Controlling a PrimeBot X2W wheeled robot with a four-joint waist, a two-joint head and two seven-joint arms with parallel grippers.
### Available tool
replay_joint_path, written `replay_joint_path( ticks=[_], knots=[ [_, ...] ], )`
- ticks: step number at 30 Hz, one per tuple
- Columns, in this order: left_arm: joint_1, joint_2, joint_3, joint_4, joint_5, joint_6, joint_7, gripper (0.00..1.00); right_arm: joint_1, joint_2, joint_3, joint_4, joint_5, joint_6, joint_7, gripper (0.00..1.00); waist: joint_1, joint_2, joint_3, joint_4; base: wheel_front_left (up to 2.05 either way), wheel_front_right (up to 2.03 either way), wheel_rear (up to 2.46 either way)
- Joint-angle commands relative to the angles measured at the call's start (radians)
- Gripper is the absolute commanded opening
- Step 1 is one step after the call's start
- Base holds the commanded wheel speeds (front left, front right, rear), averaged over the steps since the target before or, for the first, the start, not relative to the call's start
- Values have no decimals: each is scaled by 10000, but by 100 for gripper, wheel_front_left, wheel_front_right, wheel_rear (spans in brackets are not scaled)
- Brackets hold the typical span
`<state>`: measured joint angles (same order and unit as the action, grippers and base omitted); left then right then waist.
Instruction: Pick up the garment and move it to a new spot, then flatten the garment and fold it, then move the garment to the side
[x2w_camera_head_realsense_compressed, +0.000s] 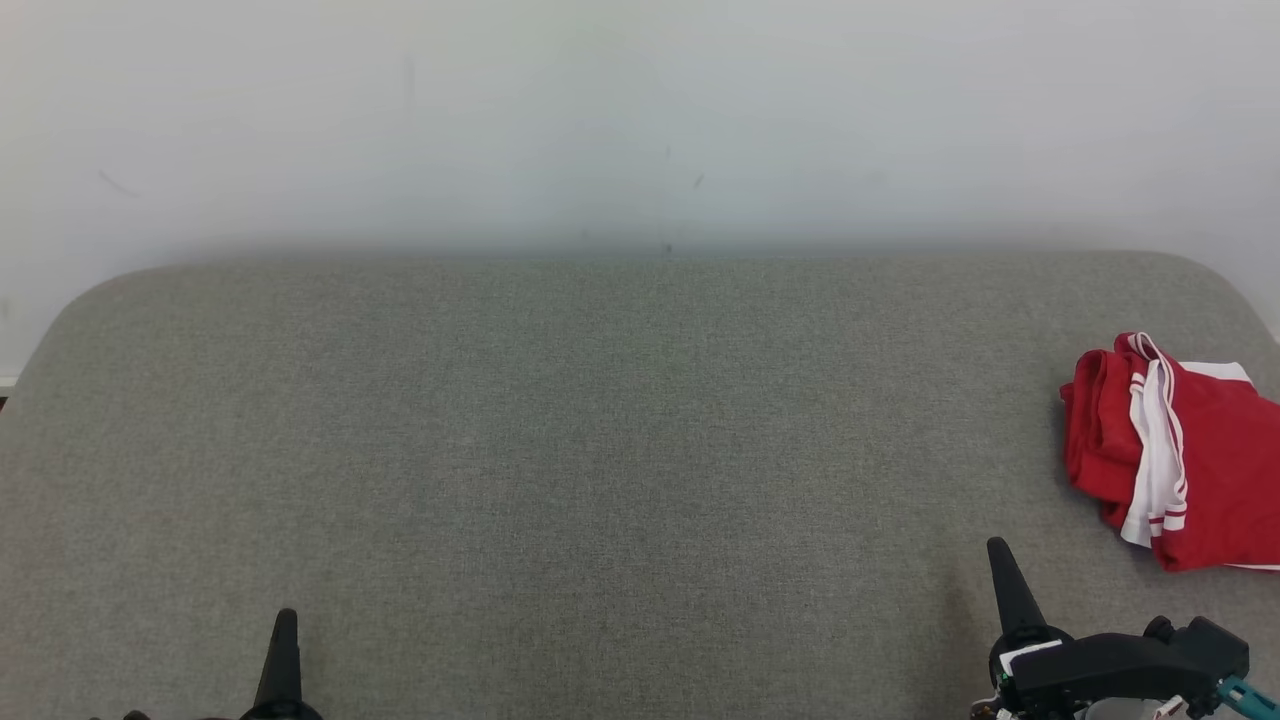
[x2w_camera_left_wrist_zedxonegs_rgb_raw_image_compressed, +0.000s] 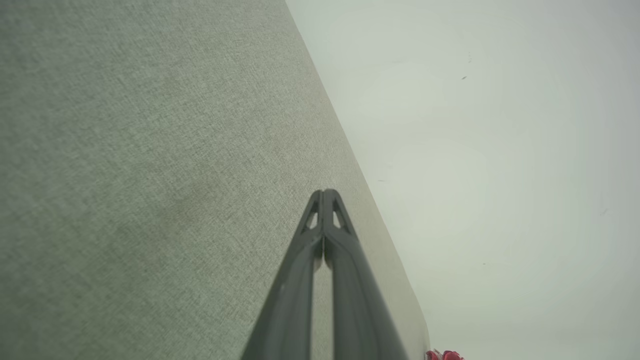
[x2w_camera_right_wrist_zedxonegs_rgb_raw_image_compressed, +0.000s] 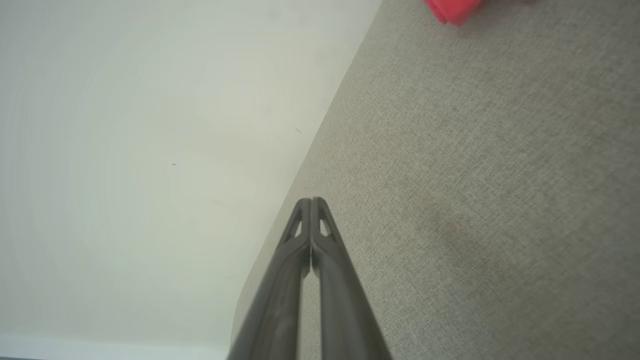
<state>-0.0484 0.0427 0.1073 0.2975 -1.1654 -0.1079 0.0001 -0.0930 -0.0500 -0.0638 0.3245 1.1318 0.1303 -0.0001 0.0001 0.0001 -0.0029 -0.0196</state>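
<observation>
I find the bunched red garment (x2w_camera_head_realsense_compressed: 1215, 470) at the right edge of the grey padded top (x2w_camera_head_realsense_compressed: 600, 450), ahead and right of my right gripper (x2w_camera_head_realsense_compressed: 998, 548), the nearer one; it and my left gripper (x2w_camera_head_realsense_compressed: 286, 618) are closed, empty.

At the right edge of the frame the garment (x2w_camera_head_realsense_compressed: 1220, 470) is red with white bands, perhaps thinly red-striped; the surface (x2w_camera_head_realsense_compressed: 600, 450) is flecked grey-green weave; the wall (x2w_camera_head_realsense_compressed: 640, 120) plain off-white.

Dark tapered left tool (x2w_camera_head_realsense_compressed: 286, 622) and right tool (x2w_camera_head_realsense_compressed: 998, 552); black wrist housing (x2w_camera_head_realsense_compressed: 1120, 665), teal fitting (x2w_camera_head_realsense_compressed: 1246, 692).
</observation>
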Motion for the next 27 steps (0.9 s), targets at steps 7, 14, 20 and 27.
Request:
replay_joint_path(
  ticks=[7, 14, 20, 27],
  knots=[
    [-275, 77, 46, -193, -853, -87, 221, 0, -152, -3, -115, -247, 940, 5, 208, 0, -1, -1, 8, 28, 0, 0, 0],
    [-369, 80, 54, -268, -1582, -130, 411, 0, -154, -3, -194, -372, 1723, 5, 402, 0, -1, -1, 17, 56, 0, 0, 0],
    [-415, 83, 58, -311, -1997, -155, 525, 0, -160, -3, -241, -437, 2171, 5, 523, 0, -1, -1, 22, 74, 0, 0, 0],
    [-448, 84, 63, -368, -2561, -169, 667, 0, -169, -3, -307, -522, 2778, 6, 666, 0, -1, -1, 30, 99, 0, 0, 0]
  ],
)
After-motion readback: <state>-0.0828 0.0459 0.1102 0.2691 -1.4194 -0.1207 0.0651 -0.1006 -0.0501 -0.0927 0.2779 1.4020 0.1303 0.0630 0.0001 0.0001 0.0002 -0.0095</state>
